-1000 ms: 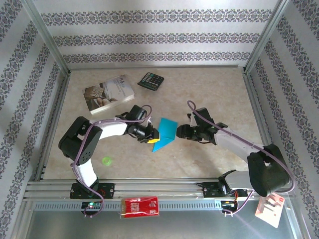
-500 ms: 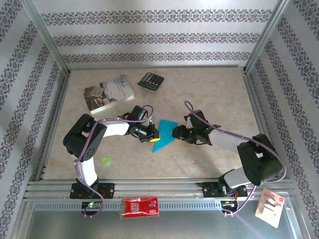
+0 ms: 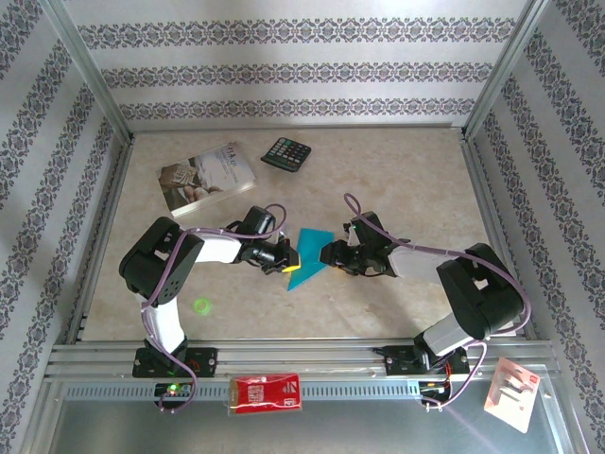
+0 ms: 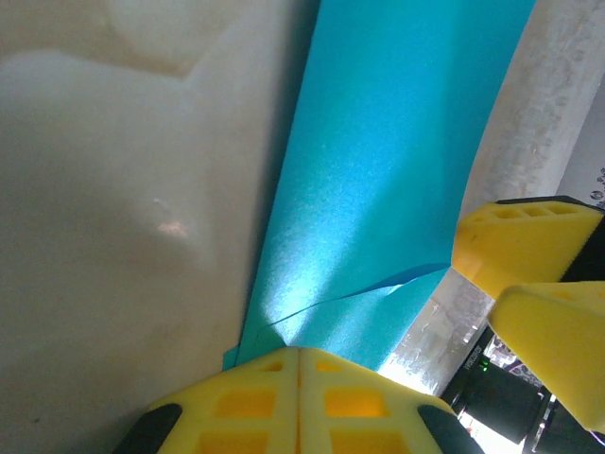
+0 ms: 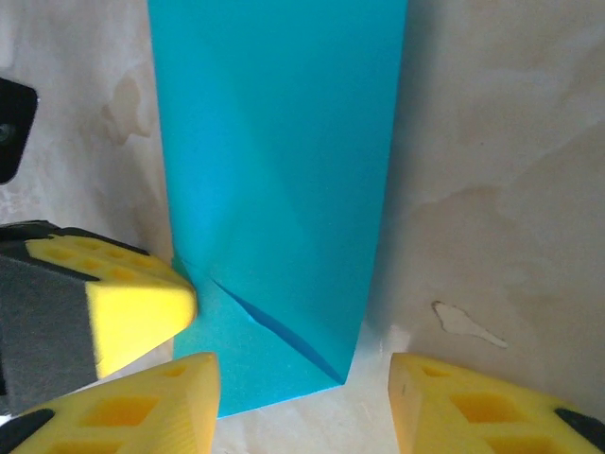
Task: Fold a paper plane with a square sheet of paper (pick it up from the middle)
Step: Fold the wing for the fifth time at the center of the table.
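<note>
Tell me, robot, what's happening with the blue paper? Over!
Left gripper shut, pinching the paper at its edge. Right gripper open, straddling its end. Paper folded narrow, diagonal crease. Book, calculator well clear at the back.

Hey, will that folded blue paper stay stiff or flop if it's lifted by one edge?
Probably floppy: the blue paper looks thin, though its diagonal creases may stiffen it somewhat. Likely very light, so easily nudged along the smooth table. It could slip, since the left pincer clamps just one edge.
</note>
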